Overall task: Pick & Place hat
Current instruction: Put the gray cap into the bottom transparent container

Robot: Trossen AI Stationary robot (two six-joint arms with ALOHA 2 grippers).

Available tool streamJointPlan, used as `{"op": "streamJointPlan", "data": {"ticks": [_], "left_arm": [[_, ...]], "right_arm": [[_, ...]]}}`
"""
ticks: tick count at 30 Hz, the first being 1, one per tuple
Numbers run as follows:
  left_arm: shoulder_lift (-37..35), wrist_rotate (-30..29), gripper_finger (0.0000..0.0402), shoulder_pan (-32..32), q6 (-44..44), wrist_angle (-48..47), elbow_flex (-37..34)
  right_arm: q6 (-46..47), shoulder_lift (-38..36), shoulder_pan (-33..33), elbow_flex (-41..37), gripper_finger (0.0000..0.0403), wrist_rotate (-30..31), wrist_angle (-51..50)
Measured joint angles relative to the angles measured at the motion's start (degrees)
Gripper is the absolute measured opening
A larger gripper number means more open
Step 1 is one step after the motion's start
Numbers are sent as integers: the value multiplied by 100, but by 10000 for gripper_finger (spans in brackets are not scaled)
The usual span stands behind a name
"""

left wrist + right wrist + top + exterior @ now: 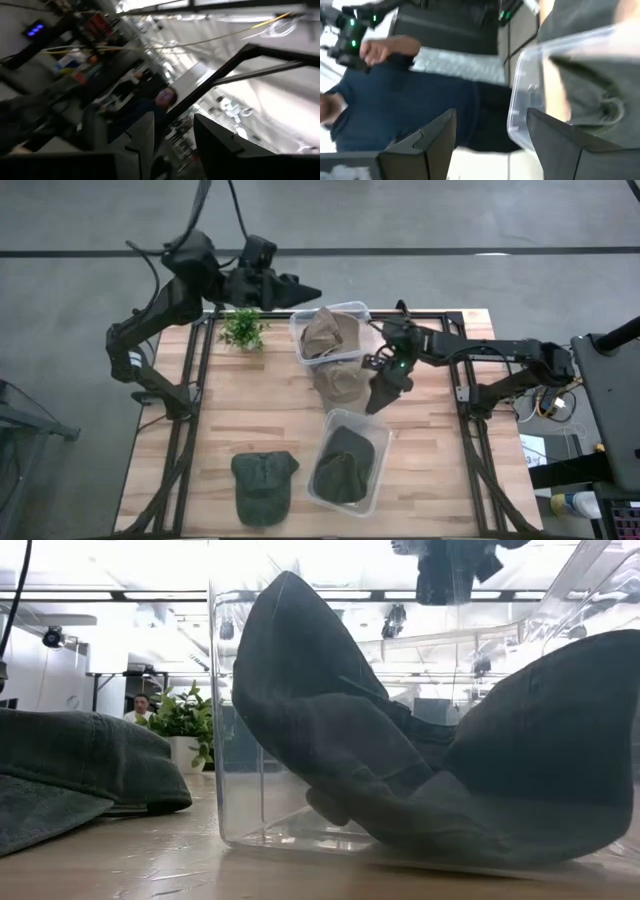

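Note:
A tan hat (340, 383) lies flat on the table's middle. A second tan hat (330, 332) sits in the far clear bin (358, 308). A dark green hat (343, 467) fills the near clear bin (382, 442), which the low view shows as the dark green hat (400, 770) seen close up. Another green hat (263, 483) lies on the table near the near edge, and the low view has this green hat (70, 770) at its left. My right gripper (379, 400) (490, 145) is open just right of the loose tan hat, touching nothing. My left gripper (310, 292) (175, 145) is open, raised over the far edge.
A small potted plant (241, 330) stands at the far left of the table. The right wrist view shows the near bin's rim (520, 95) close ahead and a person in blue (405, 95) beyond. Bare wood (430, 470) lies right of the near bin.

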Motion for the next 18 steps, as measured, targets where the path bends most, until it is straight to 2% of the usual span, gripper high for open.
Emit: {"op": "streamJointPlan", "data": {"ticks": [9,18], "left_arm": [[-7,-103,131,33,648,-1217,0],[-73,-89,131,-133,1312,-3724,0]], "right_arm": [[217,-1019,229,-278,236,1393,-234],[195,-1722,573,-378,233,2140,-235]]}}
